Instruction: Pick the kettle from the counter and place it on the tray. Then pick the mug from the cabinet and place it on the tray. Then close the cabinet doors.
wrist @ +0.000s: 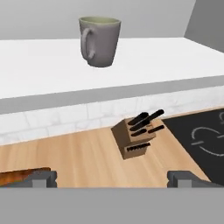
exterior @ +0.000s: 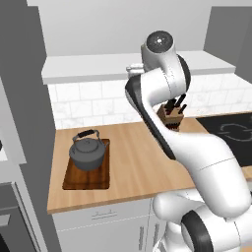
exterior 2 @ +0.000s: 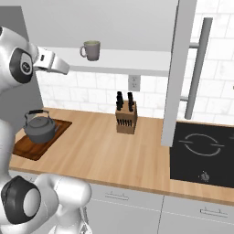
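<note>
The dark grey kettle point(exterior: 87, 151) point(exterior 2: 40, 128) sits on the dark brown tray point(exterior: 101, 182) point(exterior 2: 27, 153) at the left end of the wooden counter point(exterior: 138, 157) point(exterior 2: 100, 151). A grey-green mug point(exterior 2: 91, 49) point(wrist: 99, 41) stands upright on the white shelf point(exterior 2: 132, 64) point(wrist: 43, 65) of the cabinet, handle to the left in the hand view. My gripper point(wrist: 113, 179) point(exterior 2: 64, 68) is open and empty, held high a short way in front of the shelf and facing the mug. One cabinet door point(exterior 2: 176, 77) stands open, edge-on, with its bar handle point(exterior 2: 199, 68).
A wooden knife block point(exterior: 172, 118) point(exterior 2: 126, 116) point(wrist: 138, 135) stands by the tiled wall under the shelf. The black hob point(exterior: 231, 133) point(exterior 2: 201, 153) point(wrist: 201, 140) lies to the right. Grey drawer fronts point(exterior 2: 137, 205) run below the counter.
</note>
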